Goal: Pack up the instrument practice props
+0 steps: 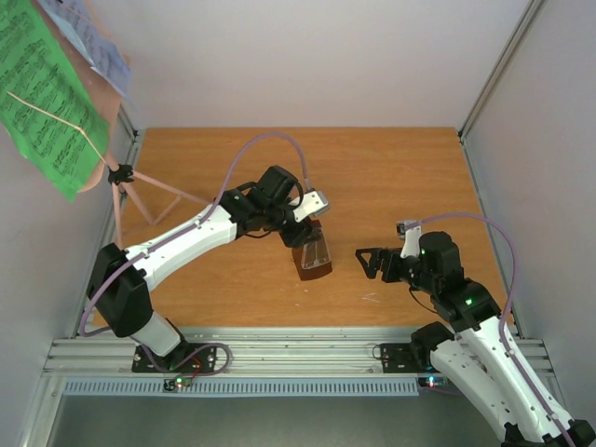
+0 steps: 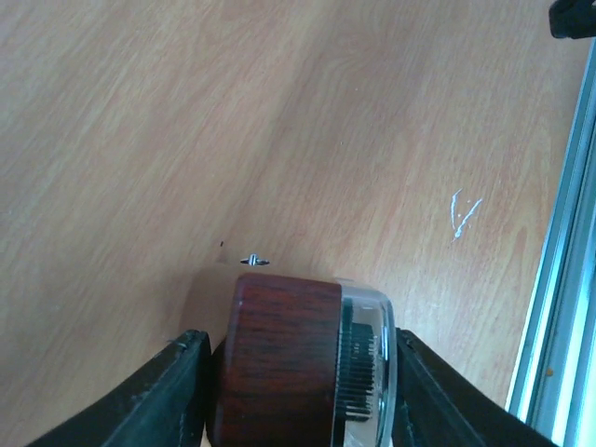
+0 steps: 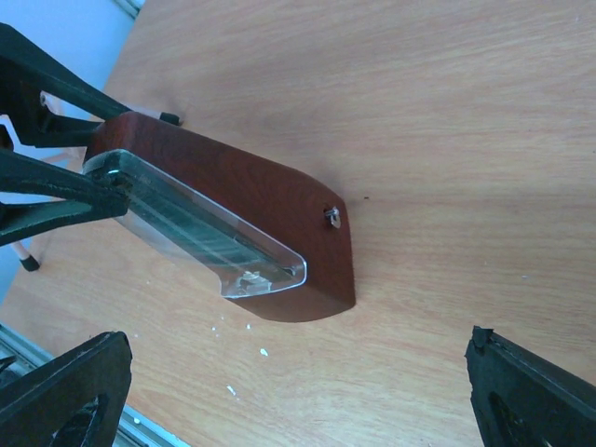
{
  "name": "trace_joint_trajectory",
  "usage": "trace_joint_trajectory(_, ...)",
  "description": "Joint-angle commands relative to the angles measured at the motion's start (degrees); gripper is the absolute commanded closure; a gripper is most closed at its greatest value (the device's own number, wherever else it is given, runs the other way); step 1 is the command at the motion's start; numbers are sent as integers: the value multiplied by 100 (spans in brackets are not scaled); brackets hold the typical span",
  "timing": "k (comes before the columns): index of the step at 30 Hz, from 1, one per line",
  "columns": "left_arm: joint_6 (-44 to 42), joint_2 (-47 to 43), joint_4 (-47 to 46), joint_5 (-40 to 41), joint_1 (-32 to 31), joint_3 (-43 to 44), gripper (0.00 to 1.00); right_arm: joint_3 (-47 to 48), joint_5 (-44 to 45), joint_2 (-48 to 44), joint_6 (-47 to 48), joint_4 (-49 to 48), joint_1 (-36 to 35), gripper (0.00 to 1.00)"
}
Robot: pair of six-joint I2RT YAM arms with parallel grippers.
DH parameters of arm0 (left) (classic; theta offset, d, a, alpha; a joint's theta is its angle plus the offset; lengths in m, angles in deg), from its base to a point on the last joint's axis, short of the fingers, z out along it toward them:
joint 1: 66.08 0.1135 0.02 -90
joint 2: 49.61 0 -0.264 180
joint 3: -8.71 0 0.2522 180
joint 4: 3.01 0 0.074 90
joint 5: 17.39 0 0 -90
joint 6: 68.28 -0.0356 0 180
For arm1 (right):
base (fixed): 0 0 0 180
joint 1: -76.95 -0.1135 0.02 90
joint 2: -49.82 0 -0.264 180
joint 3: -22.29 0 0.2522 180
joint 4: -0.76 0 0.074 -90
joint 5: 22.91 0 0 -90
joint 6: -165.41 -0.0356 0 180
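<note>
The small reddish-brown metronome (image 1: 312,256) with its clear cover is held up over mid-table. My left gripper (image 1: 303,233) is shut on its narrow top. In the left wrist view one finger (image 2: 182,391) presses the wooden side of the metronome (image 2: 284,363) and the other presses the clear cover. My right gripper (image 1: 366,261) hangs open just right of it, nothing between its fingers (image 3: 521,391); its camera shows the metronome (image 3: 270,196) leaning, base end near the wood. The pink tripod music stand (image 1: 126,191) stands far left, holding green sheets (image 1: 47,93) and white sheets (image 1: 98,42).
The wooden table (image 1: 391,177) is walled on three sides. An aluminium rail (image 1: 298,349) runs along the near edge by the arm bases. White scratch marks (image 2: 463,214) show on the wood near the rail.
</note>
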Motion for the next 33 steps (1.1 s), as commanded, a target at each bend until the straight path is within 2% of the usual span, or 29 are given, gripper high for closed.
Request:
trace_joint_trajectory(1, -108, -28, -123, 61, -22, 38, 54, -52, -61, -69, -223, 150, 37, 1)
trace_joint_trajectory(7, -45, -78, -176, 263, -50, -39, 58, -44, -123, -103, -269, 151, 37, 1)
trace_joint_trajectory(10, 254, -148, -329, 1021, -246, -138, 61, -31, -205, -149, -239, 165, 37, 2)
trace_joint_trajectory(12, 639, -196, -427, 1745, -510, -177, 61, -7, -244, -187, -201, 204, 37, 2)
trace_joint_trajectory(17, 2250, -250, -606, 3211, -838, -224, 62, 45, -287, -263, -221, 355, 38, 1)
trace_joint_trajectory(21, 3332, -270, -865, 3435, -896, -245, 63, 19, -222, -313, -327, 505, 37, 2)
trace_joint_trajectory(26, 4256, -248, -1105, 3910, -1112, -343, 64, -18, -237, -414, -402, 657, 37, 2)
trace_joint_trajectory(28, 4349, -186, -1128, 4095, -1291, -319, 57, -71, -274, -498, -464, 631, 37, 1)
trace_joint_trajectory(30, 4251, -7, -921, 4193, -1501, -154, 39, -131, -258, -533, -494, 633, 37, 2)
trace_joint_trajectory(33, 4196, 55, -767, 4174, -1617, -35, 25, -211, -268, -534, -531, 618, 37, 2)
